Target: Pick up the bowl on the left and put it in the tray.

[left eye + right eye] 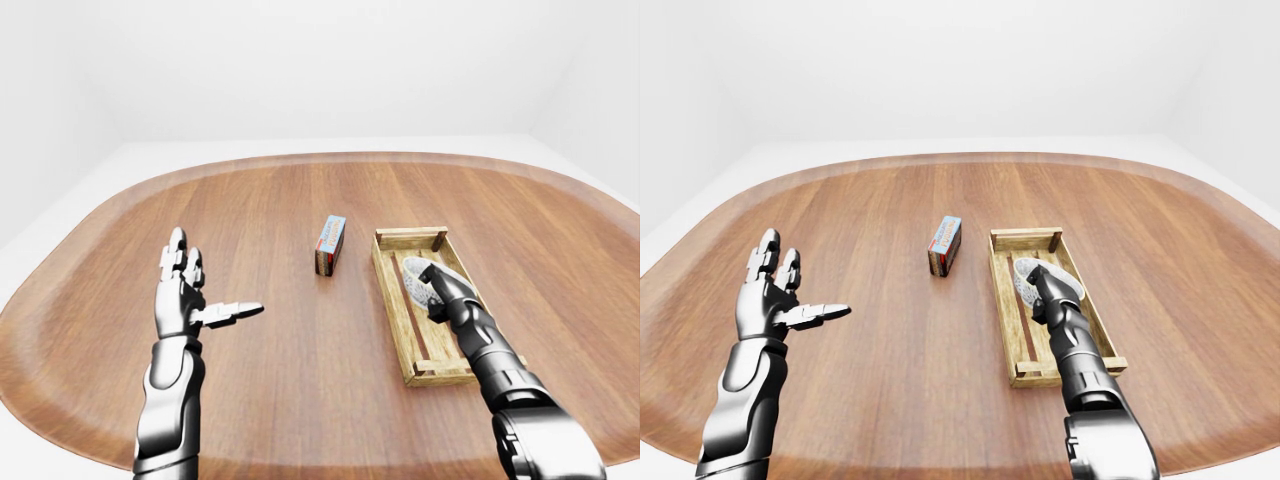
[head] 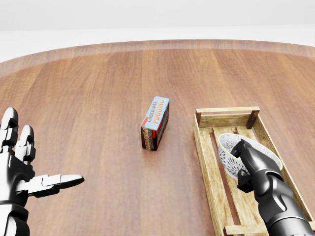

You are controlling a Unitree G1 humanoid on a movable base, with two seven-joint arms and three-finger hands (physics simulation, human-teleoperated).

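Note:
A white bowl with a dark speckled pattern (image 2: 227,151) is tilted on its side inside the wooden slatted tray (image 2: 205,153) at the right of the head view. My right hand (image 2: 244,169) reaches into the tray with its fingers closed over the bowl's rim. My left hand (image 2: 25,169) hovers above the table at the lower left, fingers spread and holding nothing, far from the bowl and tray.
A chocolate pudding box (image 2: 155,122) stands on the round wooden table (image 2: 98,88) just left of the tray. White floor and walls surround the table.

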